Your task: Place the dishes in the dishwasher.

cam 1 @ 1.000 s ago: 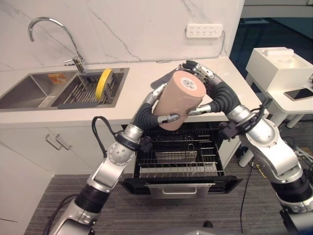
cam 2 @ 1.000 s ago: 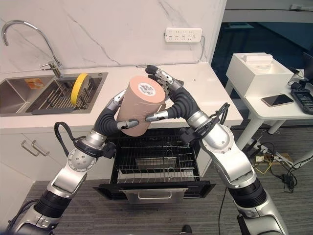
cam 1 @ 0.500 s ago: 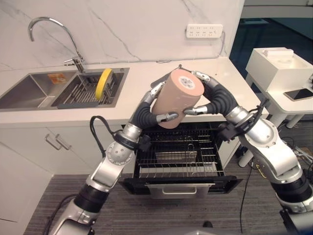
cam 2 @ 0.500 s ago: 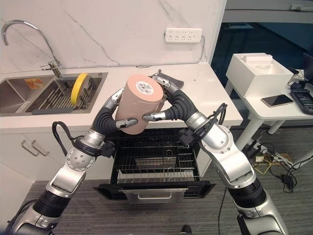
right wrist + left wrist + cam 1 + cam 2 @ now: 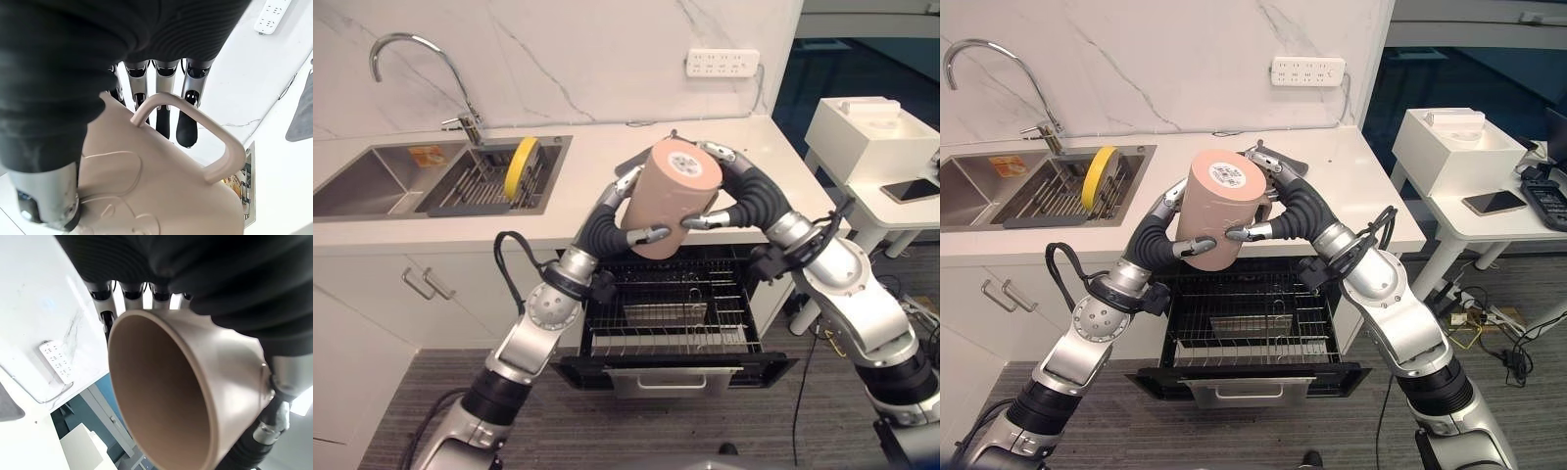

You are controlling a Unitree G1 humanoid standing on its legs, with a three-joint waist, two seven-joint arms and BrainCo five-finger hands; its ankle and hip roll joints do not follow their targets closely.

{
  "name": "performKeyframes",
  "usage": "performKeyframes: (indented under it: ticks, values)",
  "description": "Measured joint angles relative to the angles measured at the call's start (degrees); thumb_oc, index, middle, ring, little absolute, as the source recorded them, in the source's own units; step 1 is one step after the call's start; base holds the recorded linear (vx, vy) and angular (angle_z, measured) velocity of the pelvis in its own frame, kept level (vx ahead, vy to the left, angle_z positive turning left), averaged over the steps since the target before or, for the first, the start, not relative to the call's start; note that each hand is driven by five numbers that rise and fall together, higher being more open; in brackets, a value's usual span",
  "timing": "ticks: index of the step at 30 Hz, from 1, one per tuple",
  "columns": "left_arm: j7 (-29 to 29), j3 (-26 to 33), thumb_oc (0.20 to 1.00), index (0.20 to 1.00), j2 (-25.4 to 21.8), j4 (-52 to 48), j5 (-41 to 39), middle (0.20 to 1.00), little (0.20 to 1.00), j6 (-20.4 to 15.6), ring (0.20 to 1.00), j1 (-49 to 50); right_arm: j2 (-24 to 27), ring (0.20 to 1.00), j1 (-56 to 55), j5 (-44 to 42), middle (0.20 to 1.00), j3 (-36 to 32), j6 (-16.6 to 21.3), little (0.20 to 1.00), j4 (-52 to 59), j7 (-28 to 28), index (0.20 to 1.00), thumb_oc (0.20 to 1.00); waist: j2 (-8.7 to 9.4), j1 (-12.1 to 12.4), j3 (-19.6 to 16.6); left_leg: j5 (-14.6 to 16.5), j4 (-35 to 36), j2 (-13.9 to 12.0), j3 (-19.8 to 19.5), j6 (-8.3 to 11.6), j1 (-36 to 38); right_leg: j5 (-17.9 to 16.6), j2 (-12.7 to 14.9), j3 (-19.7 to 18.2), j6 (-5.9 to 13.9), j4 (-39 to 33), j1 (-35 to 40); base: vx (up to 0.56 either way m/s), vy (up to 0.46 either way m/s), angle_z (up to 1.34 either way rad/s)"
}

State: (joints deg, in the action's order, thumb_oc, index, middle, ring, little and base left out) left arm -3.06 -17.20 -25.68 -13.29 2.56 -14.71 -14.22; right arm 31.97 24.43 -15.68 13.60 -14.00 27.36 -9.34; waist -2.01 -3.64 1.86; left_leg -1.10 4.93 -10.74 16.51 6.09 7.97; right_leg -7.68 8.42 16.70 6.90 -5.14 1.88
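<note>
Tall beige plastic handled mug (image 5: 670,198), tilted, base uppermost, clasped between left hand (image 5: 625,201) and right hand (image 5: 724,188), fingers apparently curled round it, above open black wire-racked dishwasher (image 5: 674,315).

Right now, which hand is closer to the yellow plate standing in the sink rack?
The left hand. It holds the pink mug on the side facing the yellow plate; the right hand grips the mug's far side, away from the sink.
</note>
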Motion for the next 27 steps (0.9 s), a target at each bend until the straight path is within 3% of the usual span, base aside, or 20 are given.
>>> performKeyframes:
  ticks: [1, 2, 3, 10, 27]
  values:
    - [0.0, -0.1, 0.313, 0.313, 0.1, 0.0, -0.3, 0.313, 0.313, 0.2, 0.313, 0.0, 0.0, 0.200, 0.0, 0.0, 0.200, 0.0, 0.0, 0.200, -0.1, 0.1, 0.200, 0.200, 0.00, 0.0, 0.0, 0.0, 0.0, 0.0, 0.0, 0.00, 0.0, 0.0, 0.0, 0.0, 0.00, 0.0, 0.0, 0.00, 0.000, 0.00]
    - [-0.1, -0.2, 0.511, 0.511, 0.3, 0.0, -1.2, 0.511, 0.511, 0.8, 0.511, 0.0, 0.0, 0.200, 0.0, 0.5, 0.200, 0.1, 0.0, 0.200, -0.1, 0.2, 0.200, 0.200, 0.00, 0.0, 0.0, 0.0, 0.0, 0.0, 0.0, 0.00, 0.0, 0.0, 0.0, 0.0, -0.01, 0.0, 0.0, 0.00, 0.000, 0.00]
    - [-0.1, -0.3, 1.000, 1.000, 0.4, 0.0, -1.4, 1.000, 1.000, 1.1, 1.000, 0.0, 0.0, 0.200, 0.0, 1.1, 0.200, 0.2, 0.0, 0.200, -0.1, 0.3, 0.200, 0.200, 0.00, 0.0, 0.0, 0.0, 0.0, 0.0, 0.0, 0.00, 0.0, 0.0, 0.0, 0.0, -0.01, 0.0, 0.0, 0.00, 0.000, 0.00]
    - [-1.8, 0.1, 1.000, 1.000, 0.5, 0.0, -1.8, 1.000, 1.000, 2.2, 1.000, 0.2, 0.0, 0.200, 0.0, 2.2, 0.200, -0.2, 0.2, 0.200, -0.1, 0.4, 0.200, 0.200, 0.00, 0.1, 0.0, 0.0, 0.0, 0.0, 0.0, 0.00, 0.0, 0.0, 0.0, 0.0, -0.01, 0.0, 0.0, 0.00, 0.000, 0.00]
    - [-8.6, 14.9, 1.000, 1.000, 0.7, 0.4, -3.9, 1.000, 1.000, 2.1, 1.000, 8.2, 2.4, 0.200, -5.9, 4.2, 0.200, -5.5, 2.0, 0.200, -2.3, 2.6, 0.200, 0.200, -0.01, 1.5, 0.0, 0.0, 0.0, -0.1, -0.7, 0.01, -0.1, 0.2, 0.1, 1.1, 0.07, 0.0, 0.8, 0.01, 0.000, 0.03]
